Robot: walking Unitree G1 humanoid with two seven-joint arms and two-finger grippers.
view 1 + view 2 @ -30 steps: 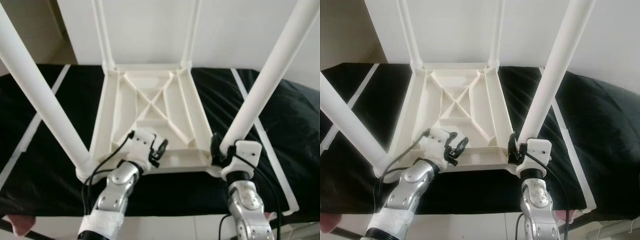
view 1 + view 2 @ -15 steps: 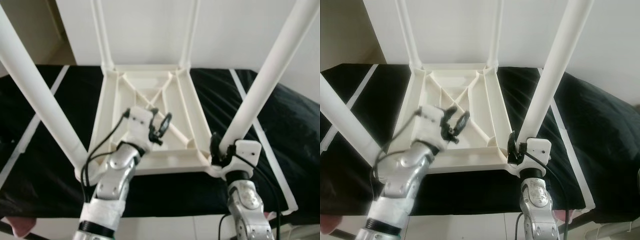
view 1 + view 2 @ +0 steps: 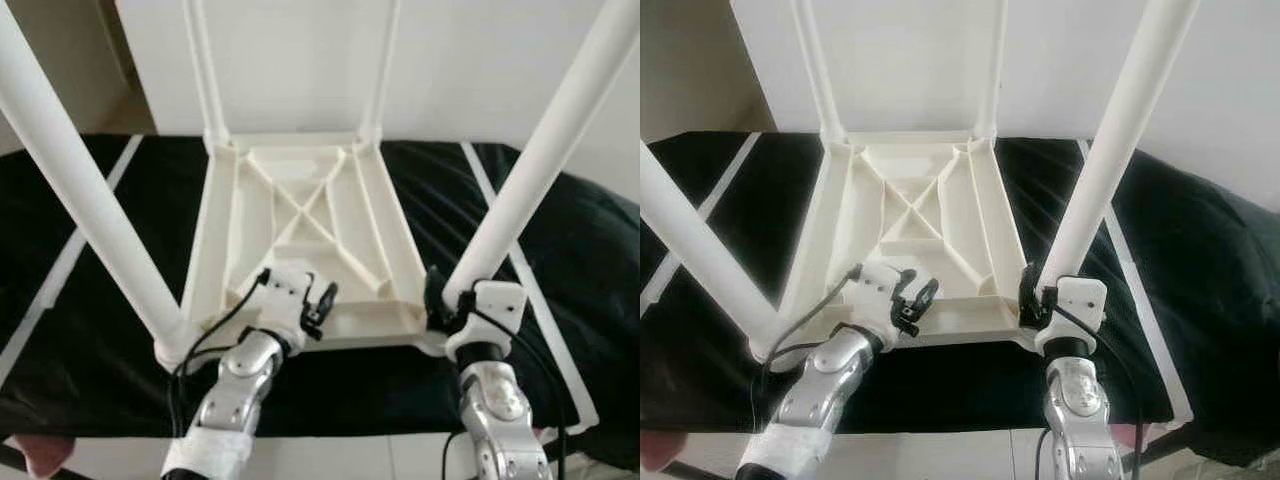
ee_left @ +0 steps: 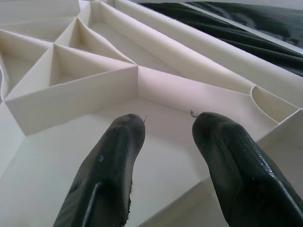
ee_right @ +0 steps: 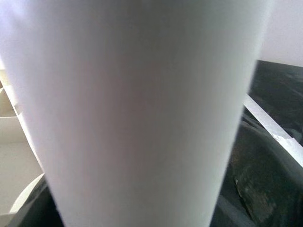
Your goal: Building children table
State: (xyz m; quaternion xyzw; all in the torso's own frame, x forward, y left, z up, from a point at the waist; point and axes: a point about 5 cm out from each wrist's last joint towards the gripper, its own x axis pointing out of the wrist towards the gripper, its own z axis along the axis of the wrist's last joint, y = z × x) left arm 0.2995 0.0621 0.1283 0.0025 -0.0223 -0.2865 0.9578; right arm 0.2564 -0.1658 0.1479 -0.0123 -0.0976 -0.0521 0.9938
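A white children's table [image 3: 300, 205] lies upside down on a black cloth, its ribbed underside facing up and its legs standing upright. My left gripper [image 3: 322, 303] hovers open just over the near rim of the underside; in the left wrist view its fingertips [image 4: 128, 125] point into a rib pocket with nothing between them. My right gripper [image 3: 448, 298] sits at the base of the near right leg [image 3: 540, 170], its black fingers closed around it. That leg [image 5: 137, 109] fills the right wrist view at very close range.
The near left leg [image 3: 80, 200] slants up past the left arm. Two far legs [image 3: 205, 70] rise at the back against a white wall. White tape strips [image 3: 60, 265] cross the black cloth [image 3: 570, 240], whose front edge runs just below the table.
The left gripper was raised over the middle of the underside half a second ago and has come back down to the near rim. The right gripper has stayed on the leg.
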